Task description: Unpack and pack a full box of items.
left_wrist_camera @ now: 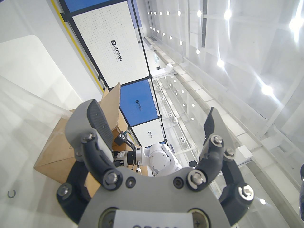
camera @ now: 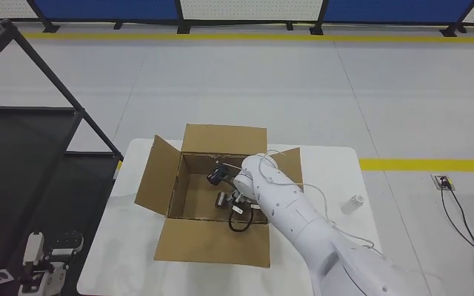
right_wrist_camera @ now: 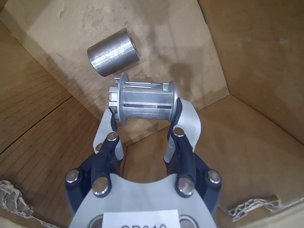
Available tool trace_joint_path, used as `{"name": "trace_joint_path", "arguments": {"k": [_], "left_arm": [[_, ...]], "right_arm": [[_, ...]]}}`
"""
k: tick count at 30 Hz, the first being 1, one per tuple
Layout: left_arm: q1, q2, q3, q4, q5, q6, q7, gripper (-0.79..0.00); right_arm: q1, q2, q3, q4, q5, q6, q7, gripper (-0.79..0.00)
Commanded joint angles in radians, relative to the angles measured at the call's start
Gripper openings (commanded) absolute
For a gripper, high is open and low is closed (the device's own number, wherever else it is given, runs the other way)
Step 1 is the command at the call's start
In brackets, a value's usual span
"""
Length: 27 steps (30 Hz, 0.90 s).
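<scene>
An open cardboard box (camera: 224, 138) stands on the white table (camera: 333, 170). My right arm comes in from the table's near right, and its gripper (camera: 227, 200) is down inside the box. That right gripper (right_wrist_camera: 145, 110) is opening around a flanged metal spool (right_wrist_camera: 144, 98), one finger on each end flange, just above the box floor (right_wrist_camera: 171, 24). A plain grey metal cylinder (right_wrist_camera: 112, 54) lies on its side on the floor just beyond the spool. My left gripper (left_wrist_camera: 154, 113) is open and holds nothing; it points up and away, with the box (left_wrist_camera: 57, 150) beyond it.
A small white bottle (camera: 353, 203) lies on the table right of the box. The box flaps (camera: 157, 174) are folded outward on all sides. A black frame rack (camera: 44, 170) stands left of the table. Torn cardboard edges (right_wrist_camera: 251, 208) line the near wall of the box.
</scene>
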Motion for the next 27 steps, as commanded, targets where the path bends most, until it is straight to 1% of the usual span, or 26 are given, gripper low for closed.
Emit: {"name": "trace_joint_path", "arguments": {"k": [1, 6, 8, 9, 10, 11, 12, 14, 15, 16, 21, 27], "left_arm": [[0.000, 0.000, 0.000, 0.000, 0.000, 0.000, 0.000, 0.000], [0.000, 0.000, 0.000, 0.000, 0.000, 0.000, 0.000, 0.000], [0.000, 0.000, 0.000, 0.000, 0.000, 0.000, 0.000, 0.000], [0.000, 0.000, 0.000, 0.000, 0.000, 0.000, 0.000, 0.000], [0.000, 0.000, 0.000, 0.000, 0.000, 0.000, 0.000, 0.000], [0.000, 0.000, 0.000, 0.000, 0.000, 0.000, 0.000, 0.000], [0.000, 0.000, 0.000, 0.000, 0.000, 0.000, 0.000, 0.000], [0.000, 0.000, 0.000, 0.000, 0.000, 0.000, 0.000, 0.000], [0.000, 0.000, 0.000, 0.000, 0.000, 0.000, 0.000, 0.000], [0.000, 0.000, 0.000, 0.000, 0.000, 0.000, 0.000, 0.000], [0.000, 0.000, 0.000, 0.000, 0.000, 0.000, 0.000, 0.000], [0.000, 0.000, 0.000, 0.000, 0.000, 0.000, 0.000, 0.000]], "right_arm": [[0.002, -0.002, 0.002, 0.007, -0.001, -0.001, -0.005, -0.425], [0.004, -0.004, 0.010, 0.015, -0.002, 0.002, -0.018, -0.413], [0.003, -0.004, 0.011, 0.016, -0.004, 0.002, -0.019, -0.379], [0.004, -0.004, 0.013, 0.016, -0.005, 0.003, -0.018, -0.292], [0.004, -0.004, 0.014, 0.015, -0.006, 0.004, -0.018, -0.256], [0.003, -0.003, 0.015, 0.014, -0.007, 0.004, -0.017, -0.200], [0.003, -0.004, 0.016, 0.011, -0.008, 0.004, -0.016, -0.185], [0.003, -0.003, 0.018, 0.007, -0.011, 0.007, -0.015, -0.086], [0.004, -0.003, 0.018, 0.005, -0.013, 0.008, -0.013, -0.058], [0.004, -0.003, 0.019, 0.002, -0.014, 0.009, -0.013, 0.000], [0.002, 0.000, 0.025, -0.018, -0.023, 0.019, -0.014, 0.000], [0.006, 0.012, 0.045, -0.059, -0.024, 0.008, -0.054, 0.000]]}}
